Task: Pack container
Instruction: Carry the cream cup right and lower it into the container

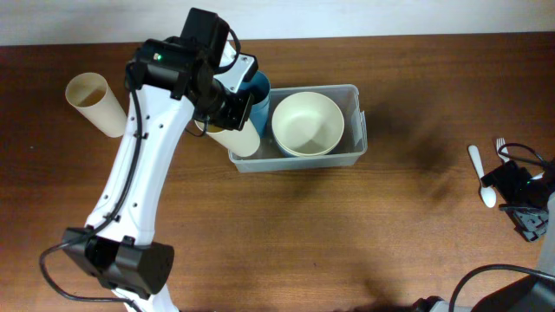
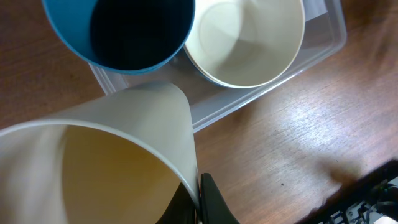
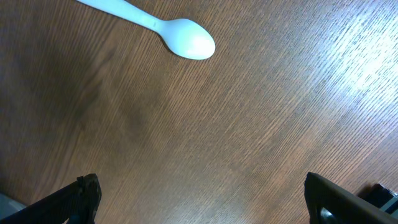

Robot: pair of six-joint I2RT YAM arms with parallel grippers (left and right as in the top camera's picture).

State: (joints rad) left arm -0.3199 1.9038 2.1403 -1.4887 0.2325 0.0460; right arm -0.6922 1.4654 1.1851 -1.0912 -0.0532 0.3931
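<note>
Container, clear plastic, sits on the wooden table toward its far middle. Inside it a cream bowl fills the right part and a blue cup stands at the left end. At the container's left near corner my left gripper is clamped on the wall of a cream paper cup, one finger inside and one outside, and the cup is held tilted; whether it touches the bin I cannot tell. A second cream cup stands upright well off to the left. My right gripper hangs with its jaws spread wide and empty near the table's right edge, near a white spoon and a fork.
</note>
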